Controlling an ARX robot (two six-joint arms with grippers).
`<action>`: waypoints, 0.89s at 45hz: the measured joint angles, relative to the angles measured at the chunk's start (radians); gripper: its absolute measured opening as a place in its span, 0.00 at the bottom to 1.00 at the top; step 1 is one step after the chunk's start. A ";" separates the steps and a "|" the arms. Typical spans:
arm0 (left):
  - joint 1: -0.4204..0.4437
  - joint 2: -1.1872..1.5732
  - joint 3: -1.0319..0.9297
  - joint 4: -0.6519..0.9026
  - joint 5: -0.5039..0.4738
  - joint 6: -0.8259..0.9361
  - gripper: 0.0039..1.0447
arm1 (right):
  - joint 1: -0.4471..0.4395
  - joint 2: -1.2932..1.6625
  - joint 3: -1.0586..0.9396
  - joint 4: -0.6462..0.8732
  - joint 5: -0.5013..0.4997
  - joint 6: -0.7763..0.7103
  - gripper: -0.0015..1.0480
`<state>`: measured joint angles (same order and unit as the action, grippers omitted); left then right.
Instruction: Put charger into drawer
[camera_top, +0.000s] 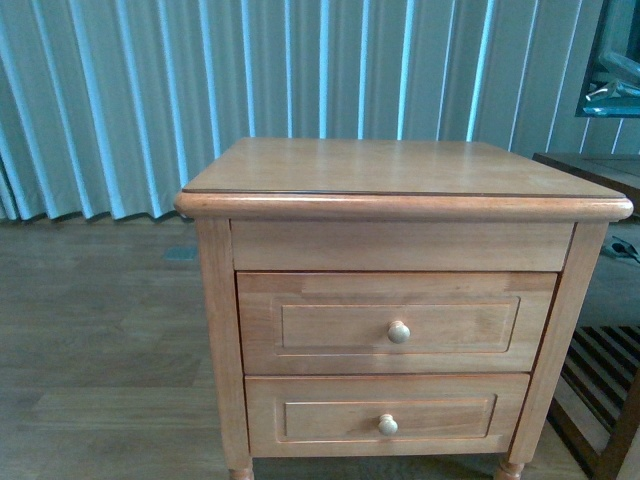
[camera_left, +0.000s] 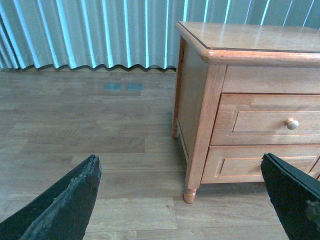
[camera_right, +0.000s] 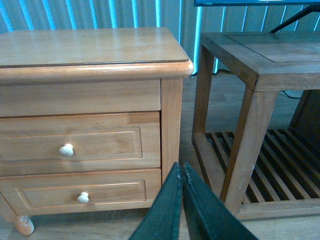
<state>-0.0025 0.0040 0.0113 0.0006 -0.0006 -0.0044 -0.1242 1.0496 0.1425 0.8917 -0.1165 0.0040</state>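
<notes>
Meanwhile drawer (camera_top: 396, 322) shut flush — left gripper (camera_left: 180, 200) jaws spread (bare floor (camera_left: 100, 135) between), right gripper (camera_right: 182, 200) jaws closed, empty.

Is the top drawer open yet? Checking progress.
Shut. The drawer front sits flush in the nightstand frame, no gap showing.

your front cam faces the nightstand (camera_top: 400, 300) square on, close, w/ curtains (camera_top: 150, 100) behind. left wrist cam sits low to the stand's left, looking past its own fingers (camera_left: 65, 205) at the front-left corner. right wrist cam sits low, near its right side, also catching the slatted side table (camera_right: 260, 100). all 3 share the drawer (camera_top: 396, 322) fronts.
</notes>
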 joint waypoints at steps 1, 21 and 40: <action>0.000 0.000 0.000 0.000 0.000 0.000 0.94 | 0.006 -0.021 -0.009 -0.010 0.006 -0.001 0.01; 0.000 0.000 0.000 0.000 0.000 0.000 0.94 | 0.120 -0.382 -0.134 -0.246 0.116 -0.003 0.02; 0.000 0.000 0.000 0.000 0.000 0.000 0.94 | 0.121 -0.658 -0.138 -0.500 0.116 -0.003 0.02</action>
<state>-0.0025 0.0040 0.0113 0.0006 -0.0006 -0.0048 -0.0036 0.3912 0.0048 0.3916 -0.0010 0.0006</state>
